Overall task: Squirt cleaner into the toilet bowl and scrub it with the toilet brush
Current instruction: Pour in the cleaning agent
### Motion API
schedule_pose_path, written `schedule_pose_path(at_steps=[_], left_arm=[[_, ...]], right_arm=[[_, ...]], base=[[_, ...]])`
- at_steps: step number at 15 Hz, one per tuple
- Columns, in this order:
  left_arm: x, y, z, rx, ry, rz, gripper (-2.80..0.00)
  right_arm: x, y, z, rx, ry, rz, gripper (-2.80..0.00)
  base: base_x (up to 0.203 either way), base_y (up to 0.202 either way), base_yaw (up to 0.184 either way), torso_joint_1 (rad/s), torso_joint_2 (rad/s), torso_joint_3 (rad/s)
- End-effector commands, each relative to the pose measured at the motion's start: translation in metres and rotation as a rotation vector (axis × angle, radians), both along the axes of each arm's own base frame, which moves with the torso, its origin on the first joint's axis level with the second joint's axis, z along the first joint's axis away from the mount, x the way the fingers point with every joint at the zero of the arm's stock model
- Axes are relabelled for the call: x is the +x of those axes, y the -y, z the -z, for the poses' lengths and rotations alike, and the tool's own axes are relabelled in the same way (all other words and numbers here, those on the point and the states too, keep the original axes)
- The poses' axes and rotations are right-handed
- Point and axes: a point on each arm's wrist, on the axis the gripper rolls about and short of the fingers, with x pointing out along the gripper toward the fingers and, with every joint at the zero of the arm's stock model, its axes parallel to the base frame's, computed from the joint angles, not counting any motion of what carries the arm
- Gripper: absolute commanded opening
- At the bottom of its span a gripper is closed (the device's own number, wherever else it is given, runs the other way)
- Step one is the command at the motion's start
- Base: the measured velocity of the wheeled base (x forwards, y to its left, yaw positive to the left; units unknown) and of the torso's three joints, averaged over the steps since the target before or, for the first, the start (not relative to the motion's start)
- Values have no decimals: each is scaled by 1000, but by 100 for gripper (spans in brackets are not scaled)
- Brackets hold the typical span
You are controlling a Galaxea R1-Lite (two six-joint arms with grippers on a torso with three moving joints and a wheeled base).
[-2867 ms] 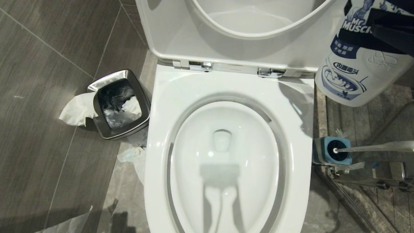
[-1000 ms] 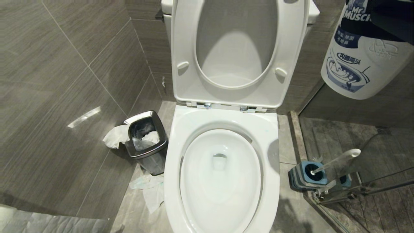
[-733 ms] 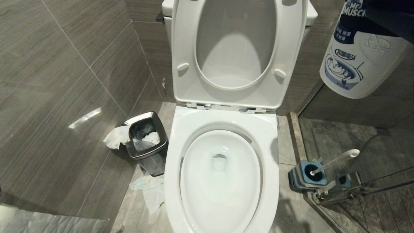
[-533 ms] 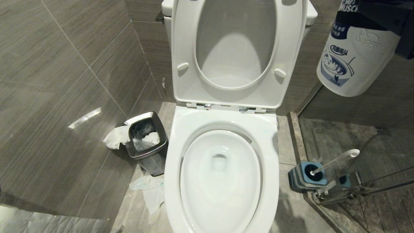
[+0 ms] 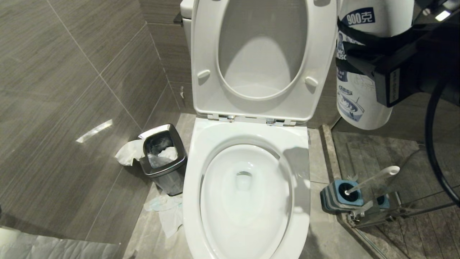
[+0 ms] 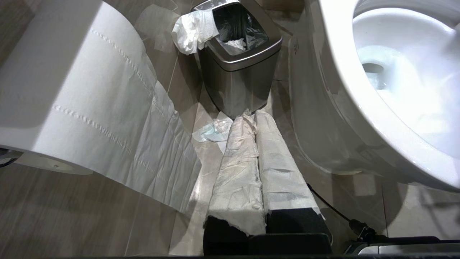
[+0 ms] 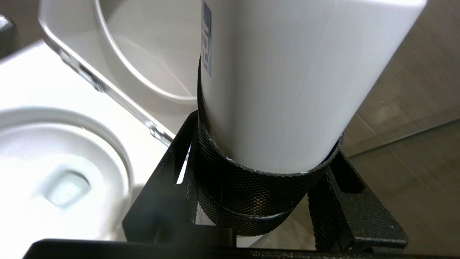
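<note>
While the paper-wrapped fingers (image 6: 257,151) of the left gripper (image 6: 256,118) are pressed together low beside the toilet, nothing is held between them. A toilet-paper roll (image 6: 72,90) is seen close to that wrist camera, with a sheet hanging from it. Crumpled tissue (image 5: 169,212) is scattered on the floor (image 5: 72,172) at the toilet's left side. Just beyond it, a steel waste bin (image 5: 162,158) is set beside the toilet bowl (image 5: 248,190), with paper draped over its edge. The bowl is seen open, with clear water pooled in its basin and no blue tint visible. To the bowl's right, the toilet brush (image 5: 373,178) is stood in its blue-topped holder (image 5: 341,196), the white handle leaning away to the right. Higher up and to the right, a white cleaner bottle (image 5: 363,68) is gripped around its body by the fingers (image 7: 169,194) of the right gripper (image 5: 359,54), near the seat's right edge. Farthest back, the seat and lid (image 5: 262,57) are raised upright against the tank.
</note>
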Motion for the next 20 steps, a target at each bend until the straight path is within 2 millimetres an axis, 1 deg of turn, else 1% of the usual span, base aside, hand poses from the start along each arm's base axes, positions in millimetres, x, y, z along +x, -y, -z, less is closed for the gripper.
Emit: schedule_pose_path(at_steps=[1,4,6,9,12,15,20], left_arm=[[0,0,0,0,-1,0,-280],[0,0,0,0,-1,0,-280],[0,0,0,0,-1,0,-280],[0,0,0,0,-2,0,-280],[0,0,0,0,-2,0,-280],[0,0,0,0,-1,0,-280],[0,0,0,0,-2,0,-280]], right_arm=[[6,-6,6,-36,-17,19,-280],[11,-10,13,-93,-31,50,-280],[13,-12,13,-175,-19,71,-280],[18,-17,10,-278,53,99,-280],[20,-20,8,-425,117,139,-280],[22,-21,14,-545,119,150,-280],[22,-21,32,-725,100,156,-280]], base=[[0,0,0,0,0,0],[0,0,0,0,0,0],[0,0,0,0,0,0],[0,0,0,0,0,0],[0,0,0,0,0,0],[0,0,0,0,0,0],[0,0,0,0,0,0]])
